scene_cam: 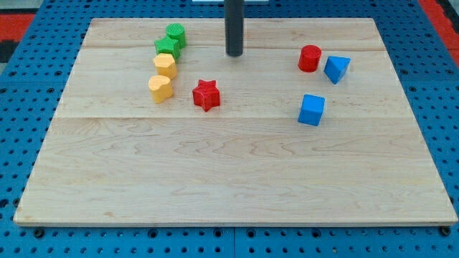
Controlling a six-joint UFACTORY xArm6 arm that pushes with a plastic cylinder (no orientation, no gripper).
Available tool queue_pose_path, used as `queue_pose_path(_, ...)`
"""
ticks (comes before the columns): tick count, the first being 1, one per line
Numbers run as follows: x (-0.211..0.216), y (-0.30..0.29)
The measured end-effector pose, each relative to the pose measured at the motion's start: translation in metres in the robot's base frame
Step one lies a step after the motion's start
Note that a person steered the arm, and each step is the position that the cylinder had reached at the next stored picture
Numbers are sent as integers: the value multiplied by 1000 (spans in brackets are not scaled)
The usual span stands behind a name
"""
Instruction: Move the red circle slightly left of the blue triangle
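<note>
My tip, a bare dark rod end with no jaws to open or close, rests on the pale wooden board well to the left of the red circle. That smooth cylinder already sits just left of the blue triangle (nearly touching it). Any push from this side risks ramming it into the wedge and shoving both away, perhaps toward the blue cube below.

wooden board with eight coloured blocks

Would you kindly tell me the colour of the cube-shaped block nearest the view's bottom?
Blue: the blue cube block, seen in the camera view.
</note>
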State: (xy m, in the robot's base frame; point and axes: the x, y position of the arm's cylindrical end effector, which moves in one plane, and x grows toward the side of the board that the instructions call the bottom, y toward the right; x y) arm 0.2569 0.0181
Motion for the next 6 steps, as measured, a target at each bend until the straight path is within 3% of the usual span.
queue_pose_path(1, -15, 73)
queue_pose_path(2, 1, 119)
queue_pose_path(4, 58, 149)
queue_pose_path(5, 67, 186)
queue_pose_path(6, 78, 163)
